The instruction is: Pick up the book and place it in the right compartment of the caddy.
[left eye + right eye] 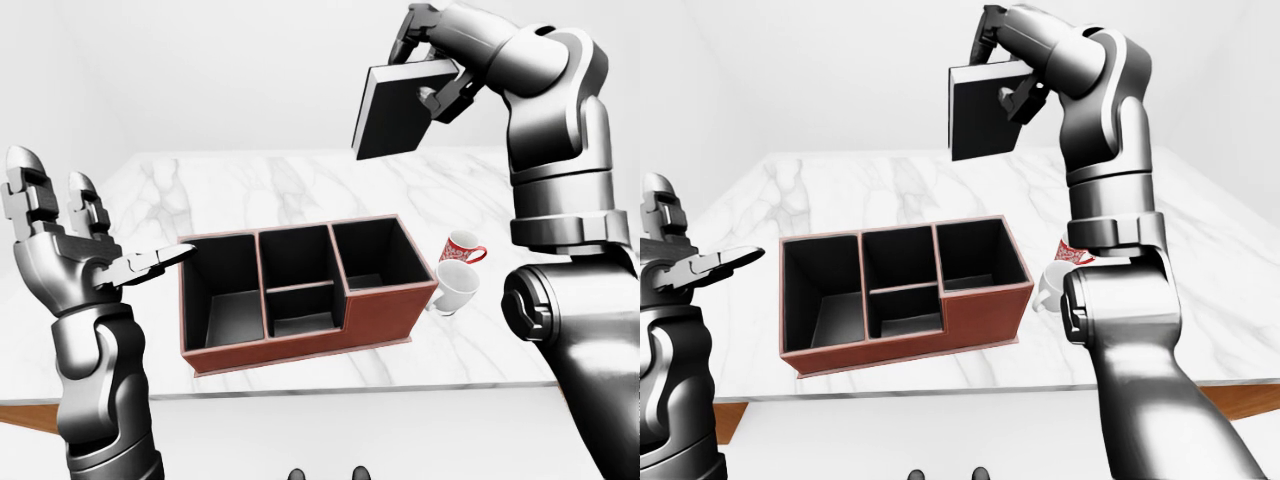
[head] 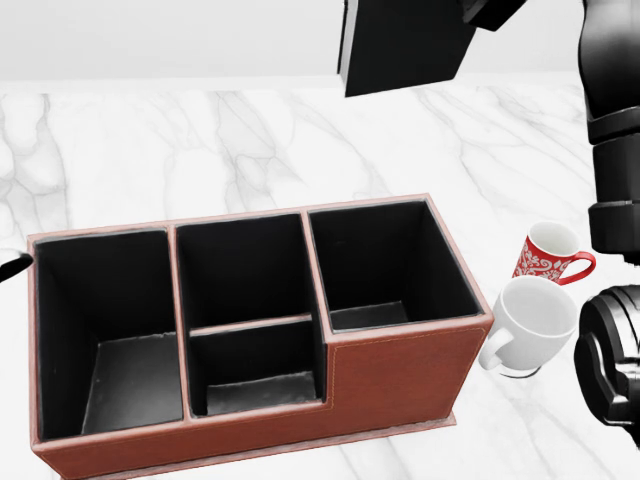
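My right hand (image 1: 430, 72) is shut on the dark book (image 1: 395, 112) and holds it high in the air, above the right end of the caddy (image 1: 300, 345). The book hangs tilted, its white page edge facing left; it also shows at the top of the head view (image 2: 400, 45). The caddy is a red-brown box with black compartments on the white marble table (image 1: 300, 180): a large left one, two small middle ones, and the right compartment (image 2: 380, 262), which holds nothing. My left hand (image 1: 95, 245) is open and raised to the left of the caddy.
A red patterned mug (image 2: 548, 255) and a white mug (image 2: 530, 325) stand on the table just right of the caddy. My right arm (image 1: 560, 250) rises at the right edge of the view. The table's near edge (image 1: 300, 392) runs below the caddy.
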{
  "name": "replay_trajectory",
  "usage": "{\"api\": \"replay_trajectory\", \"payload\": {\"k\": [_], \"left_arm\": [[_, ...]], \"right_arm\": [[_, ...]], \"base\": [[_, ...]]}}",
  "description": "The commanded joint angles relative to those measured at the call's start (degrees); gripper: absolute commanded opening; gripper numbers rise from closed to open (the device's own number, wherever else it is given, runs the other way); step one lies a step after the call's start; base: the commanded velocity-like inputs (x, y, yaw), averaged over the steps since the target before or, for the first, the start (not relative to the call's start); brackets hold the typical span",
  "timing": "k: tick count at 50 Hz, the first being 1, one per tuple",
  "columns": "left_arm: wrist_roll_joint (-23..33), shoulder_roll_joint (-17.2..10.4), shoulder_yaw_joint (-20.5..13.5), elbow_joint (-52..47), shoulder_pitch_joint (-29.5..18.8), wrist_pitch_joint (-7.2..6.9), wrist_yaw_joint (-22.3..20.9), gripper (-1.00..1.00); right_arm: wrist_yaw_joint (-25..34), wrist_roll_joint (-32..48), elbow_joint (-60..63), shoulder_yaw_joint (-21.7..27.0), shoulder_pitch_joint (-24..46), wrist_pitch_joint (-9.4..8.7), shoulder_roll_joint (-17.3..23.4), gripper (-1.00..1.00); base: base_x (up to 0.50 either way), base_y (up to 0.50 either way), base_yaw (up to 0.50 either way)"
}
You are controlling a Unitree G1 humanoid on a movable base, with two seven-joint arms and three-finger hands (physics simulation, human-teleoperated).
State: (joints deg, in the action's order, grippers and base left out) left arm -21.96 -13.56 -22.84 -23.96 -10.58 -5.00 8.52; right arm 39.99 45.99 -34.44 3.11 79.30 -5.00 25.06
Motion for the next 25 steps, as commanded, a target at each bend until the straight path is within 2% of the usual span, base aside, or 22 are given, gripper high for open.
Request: {"api": "replay_trajectory", "payload": {"k": [1, 6, 25], "left_arm": [[-0.2, -0.1, 0.0, -0.1, -0.1, 0.0, 0.2, 1.0], [-0.4, -0.2, -0.3, 0.4, -0.2, 0.0, 0.1, 1.0], [-0.5, -0.3, -0.3, 0.3, -0.1, 0.0, 0.3, 1.0]], "right_arm": [[0.0, -1.9, -8.2, -1.9, 2.9, 0.0, -5.9, -1.0], [0.0, -2.4, -9.9, -2.2, 2.0, 0.0, -7.4, -1.0], [0.0, 0.1, -6.0, -2.8, -3.5, 0.0, -8.3, -1.0]], "base": [[0.0, 0.0, 0.0], [0.0, 0.0, 0.0], [0.0, 0.0, 0.0]]}}
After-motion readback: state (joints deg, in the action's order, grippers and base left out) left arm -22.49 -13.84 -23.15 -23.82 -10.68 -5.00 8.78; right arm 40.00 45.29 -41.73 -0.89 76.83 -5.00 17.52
